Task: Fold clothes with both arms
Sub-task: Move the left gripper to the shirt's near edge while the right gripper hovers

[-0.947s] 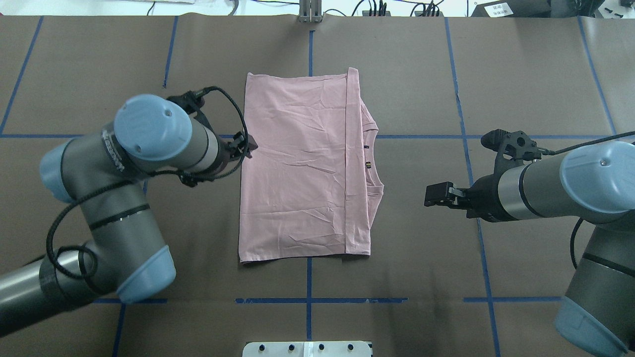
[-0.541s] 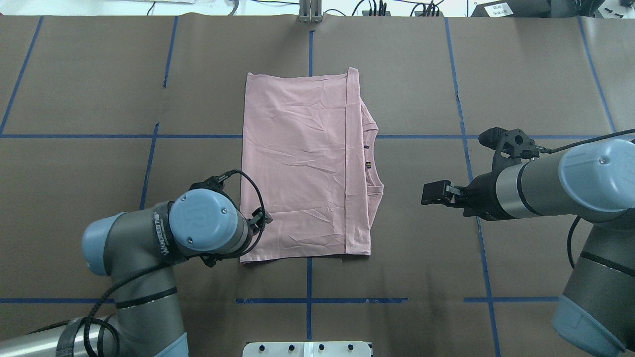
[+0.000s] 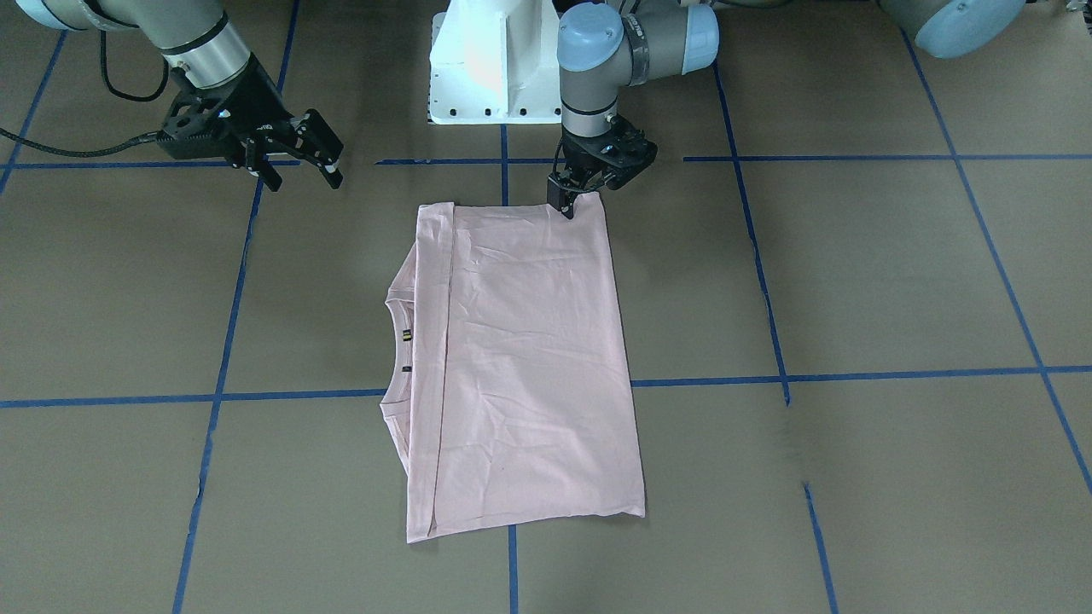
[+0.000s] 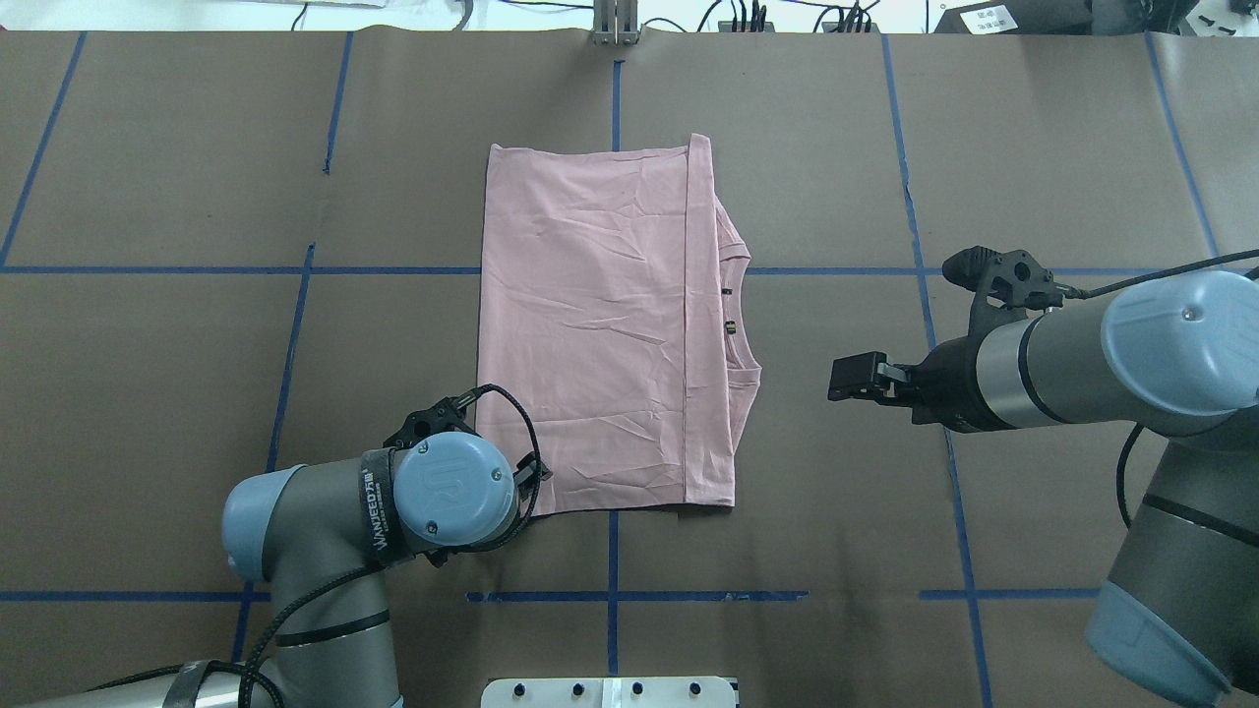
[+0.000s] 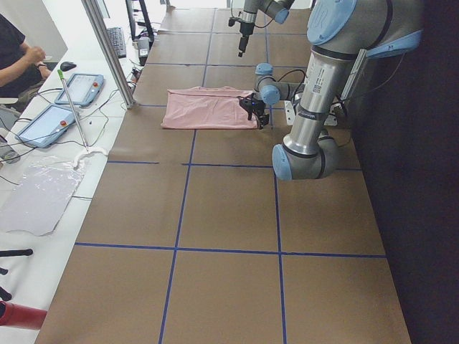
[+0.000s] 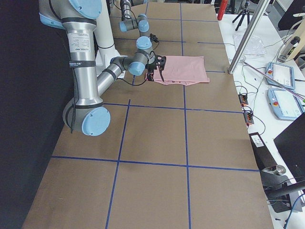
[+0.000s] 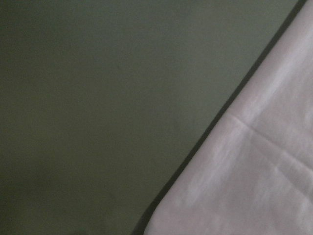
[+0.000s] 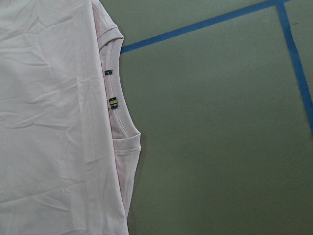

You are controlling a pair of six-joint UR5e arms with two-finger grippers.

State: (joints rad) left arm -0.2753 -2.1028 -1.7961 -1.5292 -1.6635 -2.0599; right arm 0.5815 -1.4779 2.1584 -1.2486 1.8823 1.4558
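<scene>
T-shirt (image 3: 529, 341) corner at left hand (image 3: 567, 203); right hand (image 3: 304, 177) spread, well apart.

left tool (image 3: 566, 205) — low, closure unclear | right tool (image 3: 304, 177) — hovering, jaws apart

Even light, soft shadows, left wrist view blurred

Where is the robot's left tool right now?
In the front-facing view the left tool sits at the upper-right corner of the pink T-shirt, just below the white base.
</scene>
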